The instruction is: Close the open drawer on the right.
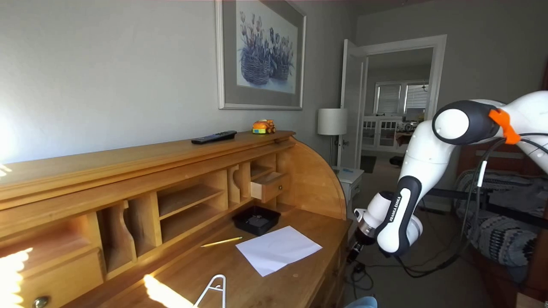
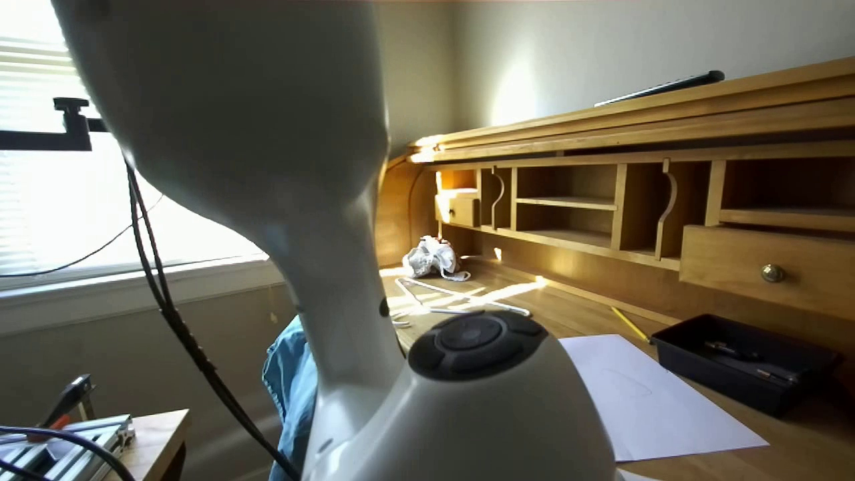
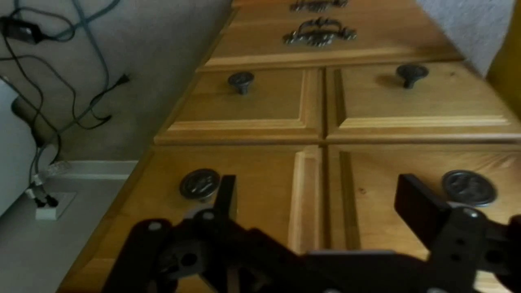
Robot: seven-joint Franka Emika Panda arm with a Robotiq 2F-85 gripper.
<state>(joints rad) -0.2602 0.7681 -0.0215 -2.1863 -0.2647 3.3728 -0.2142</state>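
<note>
The open drawer [image 1: 270, 188] is a small tan wooden one with a plain front and a round knob, at the right end of the desk's upper compartments. It stands pulled out, with its pale side showing. Its front [image 2: 725, 264] also shows at the right of an exterior view. My gripper [image 1: 354, 251] hangs low off the desk's right end, well away from this drawer. In the wrist view the gripper [image 3: 315, 191] is open and empty, its fingers apart before the desk's lower front panels [image 3: 260, 162], which have dark knobs and look shut. The open drawer is out of the wrist view.
A black tray [image 1: 256, 221] sits below the drawer, beside a white paper sheet [image 1: 278, 249] and a yellow pencil [image 1: 221, 242]. A remote [image 1: 214, 137] and an orange toy [image 1: 263, 126] lie on top. The curved desk side [image 1: 319, 184] stands between drawer and arm. Cables [image 3: 61, 81] lie on the floor.
</note>
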